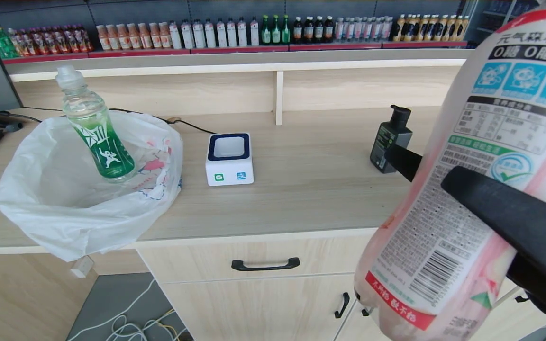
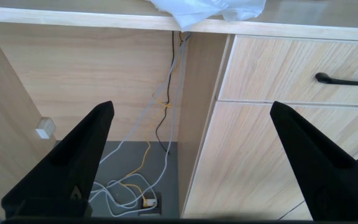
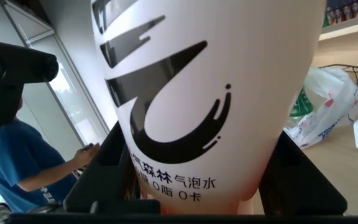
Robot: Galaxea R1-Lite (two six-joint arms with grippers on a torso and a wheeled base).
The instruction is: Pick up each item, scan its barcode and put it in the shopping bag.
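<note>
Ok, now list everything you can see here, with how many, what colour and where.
shopping bag: one, white plastic, left end of the counter, open
green bottle: one, clear with green label, standing tilted in the shopping bag
scanner: one, white with dark blue rim, middle of the counter
pump bottle: one, dark, right part of the counter
pink-and-white bottle: one, held up at right
shelf bottles: many, mixed colours, in a row behind the counter
counter: one, light wood
cables: several, white and yellow, on the floor
right gripper: black, shut on the pink-and-white bottle
left gripper: black, open, low before the cabinet
</note>
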